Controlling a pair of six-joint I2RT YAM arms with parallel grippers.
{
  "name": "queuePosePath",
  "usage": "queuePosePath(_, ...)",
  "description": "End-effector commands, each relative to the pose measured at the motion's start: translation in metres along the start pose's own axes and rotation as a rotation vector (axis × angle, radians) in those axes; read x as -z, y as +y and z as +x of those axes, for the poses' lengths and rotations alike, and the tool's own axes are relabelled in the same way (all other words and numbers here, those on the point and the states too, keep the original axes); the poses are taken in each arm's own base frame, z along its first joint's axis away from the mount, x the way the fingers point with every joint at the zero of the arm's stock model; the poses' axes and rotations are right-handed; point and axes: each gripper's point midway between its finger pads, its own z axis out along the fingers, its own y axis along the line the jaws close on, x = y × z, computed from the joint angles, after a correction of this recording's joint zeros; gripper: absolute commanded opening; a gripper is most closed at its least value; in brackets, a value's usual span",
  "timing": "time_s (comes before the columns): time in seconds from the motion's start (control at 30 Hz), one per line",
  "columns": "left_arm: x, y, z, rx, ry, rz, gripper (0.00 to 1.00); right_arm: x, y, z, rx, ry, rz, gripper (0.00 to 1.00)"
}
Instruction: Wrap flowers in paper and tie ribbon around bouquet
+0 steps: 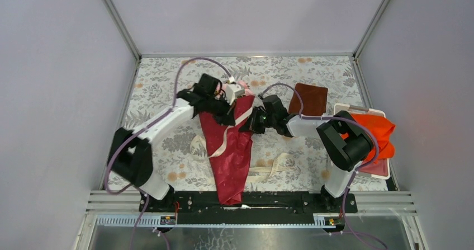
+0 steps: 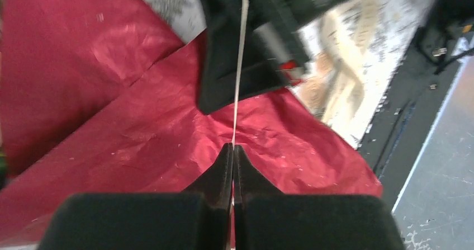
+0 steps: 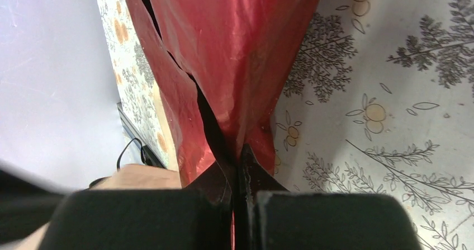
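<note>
- Bouquet of pink roses in a crimson paper cone (image 1: 232, 155) lay lengthwise at the centre of the flower-patterned table (image 1: 313, 71). Pink rose heads (image 1: 241, 88) sat at the upper end, with the tail pointing to the lower edge of the top view.
- Long narrow cream satin ribbon (image 1: 272, 167) trailed loose on the table on both sides of the cone, one strand crossing it mid-length. No knot or bow was seen.
- Left claw (image 2: 233, 146): jaws closed at the tips on a thin cream strand of the ribbon, seen edge-on and running straight up the frame above the crimson paper (image 2: 140, 149).
- Right claw (image 3: 241, 149): jaws closed on a gathered fold of the crimson paper at the cone's right edge. The overlap seam gaped dark just left of the pinch.
- Judgement: wrap formed; ribbon not yet cinched.
- Risks:
  - A tip-only hold could let the strand slip under a hard pull.
  - The thin paper could tear at the right pinch if the claws pulled apart.
  - Releasing the fold might let the seam spring open.
  - The claws worked close together, so they might collide.
</note>
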Motion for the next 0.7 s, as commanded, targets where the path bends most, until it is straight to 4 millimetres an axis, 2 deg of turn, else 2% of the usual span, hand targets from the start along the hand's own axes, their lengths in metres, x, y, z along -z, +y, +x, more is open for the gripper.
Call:
queuePosePath(0.0, -0.046, 0.031, 0.016, 0.099, 0.068, -0.053, 0.00, -0.006, 0.004, -0.008, -0.026, -0.066, -0.027, 0.00)
queuePosePath(0.1, -0.073, 0.047, 0.041, 0.179, 0.151, -0.062, 0.00, -0.004, -0.001, -0.002, -0.026, -0.051, -0.017, 0.07)
queuePosePath(0.2, -0.088, 0.062, 0.062, 0.216, 0.213, -0.094, 0.00, 0.002, -0.002, 0.003, -0.010, -0.043, -0.007, 0.14)
queuePosePath(0.37, -0.099, 0.071, 0.087, 0.243, 0.280, -0.112, 0.00, 0.024, 0.001, 0.007, 0.068, -0.034, 0.026, 0.42)
queuePosePath(0.47, -0.104, 0.074, 0.101, 0.255, 0.313, -0.113, 0.00, 0.046, 0.006, 0.004, 0.170, -0.042, 0.074, 0.53)
queuePosePath(0.53, -0.107, 0.075, 0.108, 0.262, 0.330, -0.109, 0.00, 0.071, 0.009, 0.006, 0.281, -0.001, 0.137, 0.55)
queuePosePath(0.6, -0.108, 0.075, 0.112, 0.263, 0.338, -0.105, 0.00, 0.096, 0.022, 0.011, 0.448, 0.069, 0.136, 0.56)
queuePosePath(0.67, -0.108, 0.073, 0.113, 0.262, 0.340, -0.096, 0.00, 0.123, 0.039, 0.025, 0.622, 0.155, 0.056, 0.57)
